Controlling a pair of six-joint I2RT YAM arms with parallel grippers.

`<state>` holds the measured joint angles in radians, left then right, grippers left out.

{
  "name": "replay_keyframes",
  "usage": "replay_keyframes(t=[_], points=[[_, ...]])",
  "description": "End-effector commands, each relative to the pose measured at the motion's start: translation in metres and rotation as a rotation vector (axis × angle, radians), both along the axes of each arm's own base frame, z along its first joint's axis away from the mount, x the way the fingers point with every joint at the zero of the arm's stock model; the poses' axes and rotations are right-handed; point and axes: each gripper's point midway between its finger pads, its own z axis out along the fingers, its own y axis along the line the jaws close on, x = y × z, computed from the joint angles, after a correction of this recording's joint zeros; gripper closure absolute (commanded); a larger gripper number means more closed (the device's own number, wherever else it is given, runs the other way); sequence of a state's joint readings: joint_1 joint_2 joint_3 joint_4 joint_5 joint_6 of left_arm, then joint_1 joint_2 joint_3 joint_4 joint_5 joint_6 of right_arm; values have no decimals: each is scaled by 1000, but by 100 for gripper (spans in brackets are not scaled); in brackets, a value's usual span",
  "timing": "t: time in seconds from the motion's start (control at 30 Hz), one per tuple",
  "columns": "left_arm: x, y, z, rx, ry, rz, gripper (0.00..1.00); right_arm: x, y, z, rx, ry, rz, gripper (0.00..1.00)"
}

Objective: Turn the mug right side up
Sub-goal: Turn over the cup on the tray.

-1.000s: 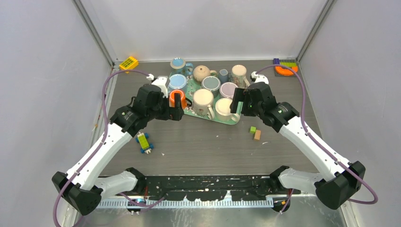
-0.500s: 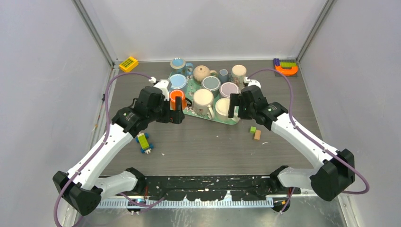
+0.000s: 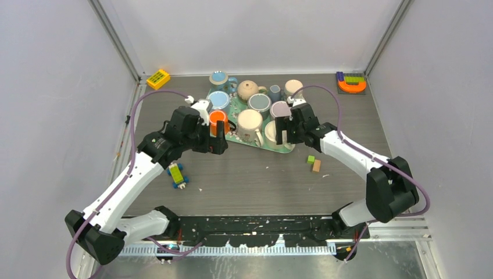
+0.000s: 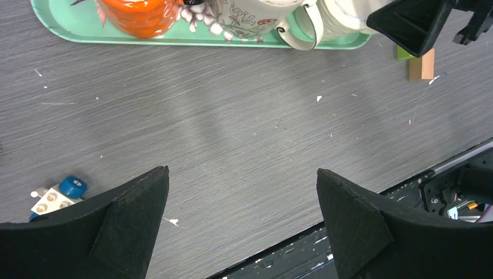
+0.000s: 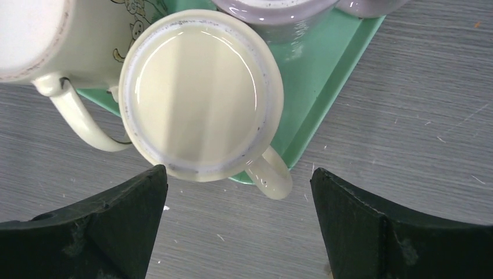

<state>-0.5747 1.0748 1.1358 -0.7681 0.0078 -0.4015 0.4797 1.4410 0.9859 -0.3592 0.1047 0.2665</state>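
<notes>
Here, near table edge, toy (image 3: 177, 174) lies left, two small blocks (image 3: 314, 163) right. Left gripper (image 3: 217, 144) hangs over bare table just short of tray (image 3: 286, 149), fingers spread wide, empty. Right gripper (image 5: 238, 171) — also spread, gripping nothing — hovers above cream mug (image 5: 200, 96), upside down in tray's near right corner, handle jutting over rim. Farther back, cups (image 3: 259, 105) crowd tray.
</notes>
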Motion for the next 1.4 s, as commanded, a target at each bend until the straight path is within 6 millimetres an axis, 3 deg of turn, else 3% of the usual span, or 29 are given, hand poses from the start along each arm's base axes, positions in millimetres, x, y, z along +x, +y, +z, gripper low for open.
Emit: replay_keyframes(t=[0.0, 0.17, 0.4, 0.57, 0.83, 1.37], points=[[-3, -1, 12, -4, -30, -44, 0, 12, 15, -5, 52, -46, 80, 3], [-5, 1, 11, 3, -29, -38, 0, -1, 32, -19, 119, 23, 131, 4], [-6, 2, 6, -13, -21, -16, 0, -17, 55, -21, 110, 39, 152, 7], [-6, 3, 2, -11, -12, -3, 0, -16, 56, -24, 1, 21, 49, 14], [-5, 1, -1, -30, -2, 14, 0, -5, 40, -27, -75, -21, -46, 30], [-5, -2, -3, -56, 12, 24, 0, 16, 40, -34, -134, -97, 53, 46]])
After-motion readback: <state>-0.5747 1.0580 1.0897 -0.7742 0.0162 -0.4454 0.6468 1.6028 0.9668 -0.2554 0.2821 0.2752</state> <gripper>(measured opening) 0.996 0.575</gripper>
